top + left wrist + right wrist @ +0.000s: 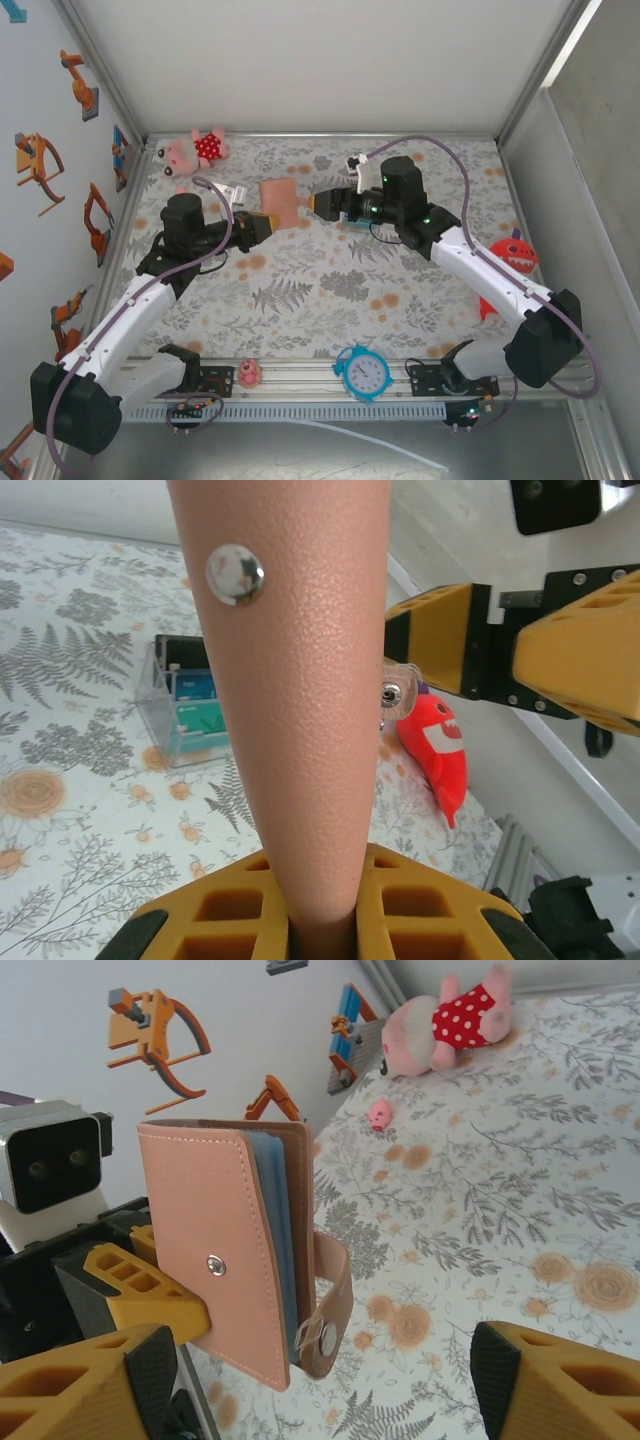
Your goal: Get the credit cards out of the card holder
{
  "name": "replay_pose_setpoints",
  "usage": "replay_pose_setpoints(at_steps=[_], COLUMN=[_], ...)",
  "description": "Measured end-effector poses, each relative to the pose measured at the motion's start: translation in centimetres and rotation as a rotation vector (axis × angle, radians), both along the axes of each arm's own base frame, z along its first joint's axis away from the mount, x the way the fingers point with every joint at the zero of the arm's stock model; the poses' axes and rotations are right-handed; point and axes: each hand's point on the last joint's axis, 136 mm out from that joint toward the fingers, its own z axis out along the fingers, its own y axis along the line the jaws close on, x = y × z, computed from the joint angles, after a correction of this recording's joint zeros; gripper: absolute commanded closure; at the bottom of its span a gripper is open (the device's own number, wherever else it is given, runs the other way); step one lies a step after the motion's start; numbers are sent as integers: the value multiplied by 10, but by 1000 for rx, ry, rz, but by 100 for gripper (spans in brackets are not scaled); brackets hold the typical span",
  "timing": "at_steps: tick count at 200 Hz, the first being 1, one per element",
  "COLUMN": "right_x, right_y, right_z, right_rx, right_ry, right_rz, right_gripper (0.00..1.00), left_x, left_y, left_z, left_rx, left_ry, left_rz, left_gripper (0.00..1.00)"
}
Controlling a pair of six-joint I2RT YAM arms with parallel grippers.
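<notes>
Tan leather stands closest to the left wrist camera: the card holder (pixel 290 730) rises upright out of the left gripper (pixel 320 920), whose yellow fingers (pixel 200 920) are pressed against both faces of its lower end, pinching it firmly. Judgement: it is held aloft, clear of the table (pixel 330 290), so that its opening edge is presented to the other arm.

Finding one, closure. The closing tab (pixel 330 1305) hangs loose on the edge facing the right fingers, its snap apart from the stud (pixel 215 1265) on the outer face. Blue-grey pockets (pixel 275 1230) show as a thin band between the covers, which stand only slightly parted. No card can be made out for certain.

Finding two, the right gripper (pixel 320 1390). Its fingers (pixel 90 1390) are spread wide and hold nothing; the holder lies just ahead of them, in line with the gap, untouched. From above, the fingertips sit just beside the tab edge.

Status, as judged: holder unfastened, not yet folded open, no card out. The next move calls for the right fingers to catch the free cover or a card edge – the risk is the holder pivoting in the narrow left pinch.

Beyond the left fingers a clear box of teal cards (pixel 185 705) rests on the table, no part of this job
</notes>
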Motion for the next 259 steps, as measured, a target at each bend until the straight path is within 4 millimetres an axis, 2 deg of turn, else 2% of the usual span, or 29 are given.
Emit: replay_pose_setpoints(at_steps=[33, 50, 89, 105, 152, 207, 259], right_x=[-5, -7, -12, -13, -21, -32, -32], right_y=[4, 6, 9, 10, 15, 19, 24], right_z=[-2, -1, 5, 7, 18, 31, 36], right_rx=[35, 52, 83, 94, 145, 229, 267], right_ry=[10, 9, 0, 1, -23, -26, -18], right_rz=[34, 49, 83, 92, 150, 226, 254], right_gripper=[21, 24, 49, 57, 57, 60, 63], left_x=[-5, -8, -14, -17, -26, -29, -26], left_y=[-5, -8, -13, -14, -14, -16, -18], left_z=[10, 15, 28, 34, 48, 50, 52], left_rx=[-34, -58, -113, -128, -161, -194, -207], left_ry=[-31, -33, -41, -51, -82, -72, -70], left_rz=[-47, -74, -126, -142, -169, -192, -196], left_gripper=[100, 100, 100, 100, 100, 100, 100])
